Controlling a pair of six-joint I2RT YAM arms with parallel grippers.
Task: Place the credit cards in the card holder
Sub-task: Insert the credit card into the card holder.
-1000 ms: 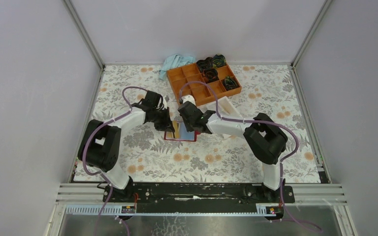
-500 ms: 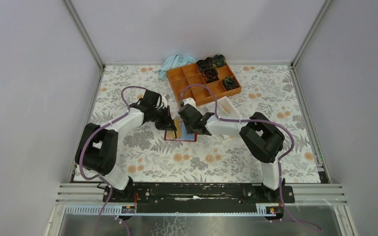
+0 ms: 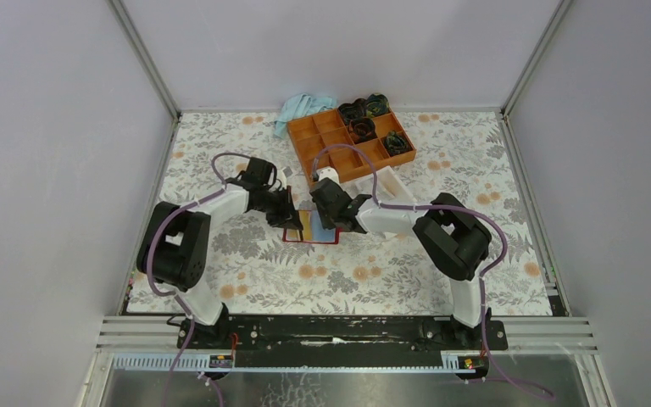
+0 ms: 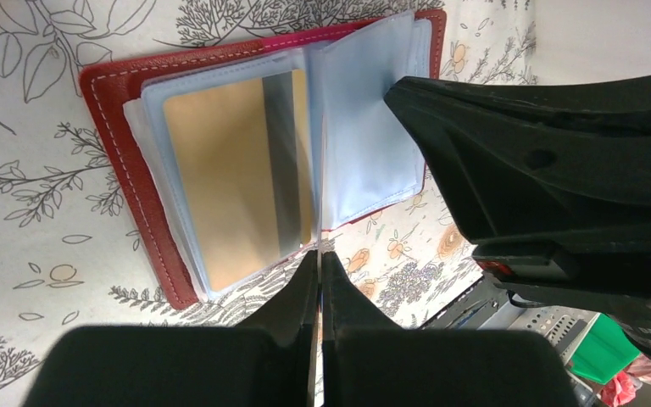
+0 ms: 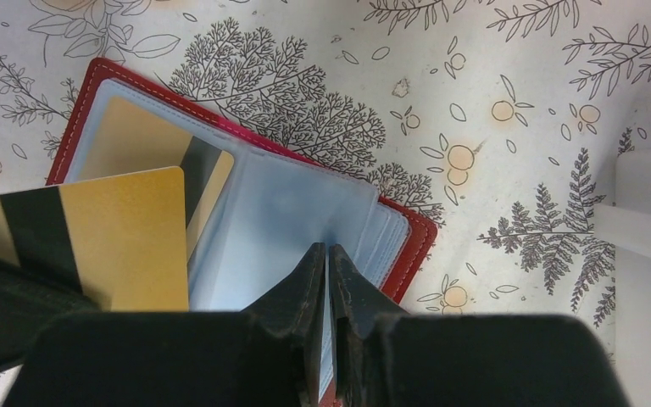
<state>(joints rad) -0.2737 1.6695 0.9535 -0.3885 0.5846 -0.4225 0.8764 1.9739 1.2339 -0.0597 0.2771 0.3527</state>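
Left gripper [image 3: 294,215], gold card [image 5: 123,237] and right gripper [image 3: 323,219] crowded the central card holder [image 3: 308,235]; orange tray [image 3: 317,140] and clear box [image 3: 392,188] blocked upper right; the lower mat [image 3: 322,278] lay open.

The left arm [image 3: 220,203] and right arm [image 3: 390,218] reach inward, wrists tipped down, fingertips close together. The left gripper [image 4: 319,254] pinches a thin tan-gold rectangular card [image 5: 123,233] edge-on between its fingers. The right gripper [image 5: 329,248] nips a clear plastic sleeve [image 5: 280,229] between its fingers.

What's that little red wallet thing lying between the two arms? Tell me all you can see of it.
The card holder is a small dark-red, leather-looking folder with pale stitching, lying open and flat on the flowered table. Inside are clear bluish plastic sleeves; one holds a gold card with a dark stripe. The right claw pinches one sleeve, and the left claw holds a second gold card over it.
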